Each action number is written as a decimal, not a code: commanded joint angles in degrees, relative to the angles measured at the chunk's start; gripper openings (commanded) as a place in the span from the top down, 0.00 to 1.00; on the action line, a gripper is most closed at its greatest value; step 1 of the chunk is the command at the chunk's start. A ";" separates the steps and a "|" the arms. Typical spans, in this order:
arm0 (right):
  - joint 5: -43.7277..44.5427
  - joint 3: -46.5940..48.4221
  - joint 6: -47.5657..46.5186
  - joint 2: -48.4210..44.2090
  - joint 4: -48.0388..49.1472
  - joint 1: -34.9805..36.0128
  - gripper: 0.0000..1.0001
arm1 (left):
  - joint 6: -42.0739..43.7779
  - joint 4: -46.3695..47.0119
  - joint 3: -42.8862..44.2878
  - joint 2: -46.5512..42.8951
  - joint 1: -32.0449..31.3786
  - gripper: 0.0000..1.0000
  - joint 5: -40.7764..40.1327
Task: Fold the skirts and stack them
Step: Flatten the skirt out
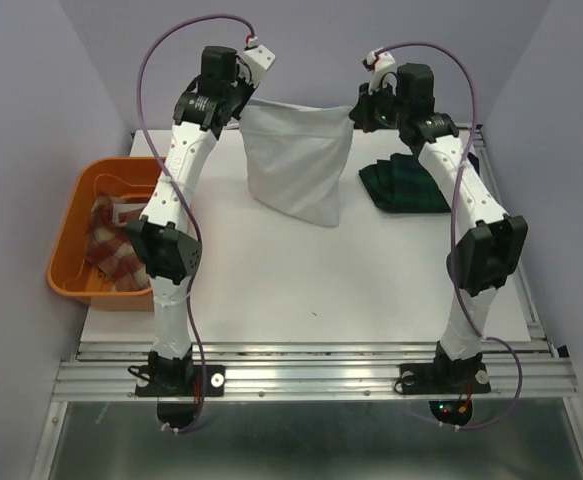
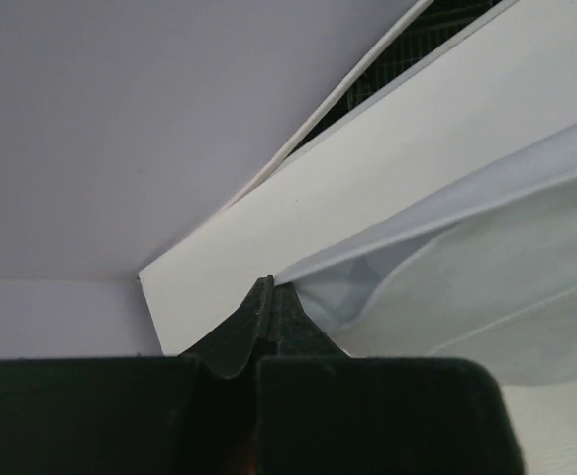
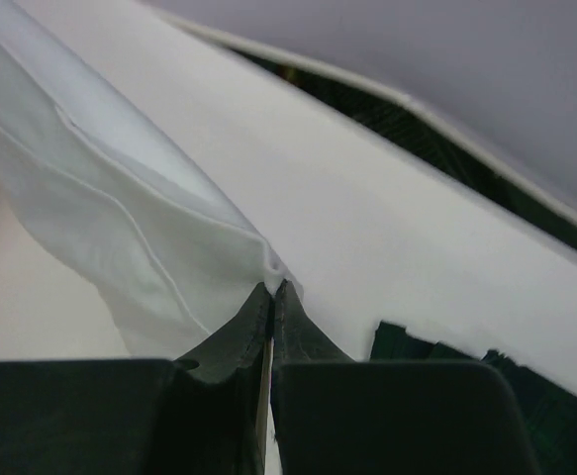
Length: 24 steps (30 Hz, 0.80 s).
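In the top view the fingertips of both grippers are hidden behind their own wrists and the cloth. The wrist cameras show them better. The left gripper is pinched tight on one top corner of the white skirt. The right gripper is clenched on the other corner, with a fold of white hem bunched at its tips.

The white skirt hangs stretched between the two raised arms, over the far middle of the counter. Its top edge is taut and its body droops toward the surface. I cannot tell whether the lower hem touches the counter.

The dark green plaid skirt lies folded near the far right corner. The right arm crosses its right side. In the right wrist view only a ragged dark edge of it shows past the gripper body.

The red-and-tan plaid skirt lies crumpled in the orange plastic basket at the left edge of the counter. The left arm's elbow partly covers it. A pale item beside it in the basket is too unclear to name.

The counter is flat, matte white, and framed by metal rails along its near edge, where the arm bases are bolted. Plain lilac-grey walls close in the left, far and right sides.
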 commanded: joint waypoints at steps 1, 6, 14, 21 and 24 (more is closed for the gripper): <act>7.34 14.17 1.79 -0.51 8.08 -0.28 0.99 | -0.85 12.12 -0.40 -7.48 0.93 1.00 -6.72; 1.31 3.79 2.06 -8.20 10.87 -0.28 0.99 | -1.38 20.32 -17.69 -21.63 1.02 1.00 -1.81; -12.50 -40.18 -3.73 -30.99 12.57 0.24 0.79 | 3.00 16.11 -49.52 -40.97 -0.73 0.95 20.15; -17.70 -59.56 -21.39 -50.68 -5.59 2.18 0.00 | 19.44 -2.86 -82.49 -54.86 -13.38 0.43 30.01; -16.74 -59.04 -22.29 -53.33 -8.97 2.18 0.00 | 20.59 -9.19 -84.28 -57.68 -16.82 0.30 32.38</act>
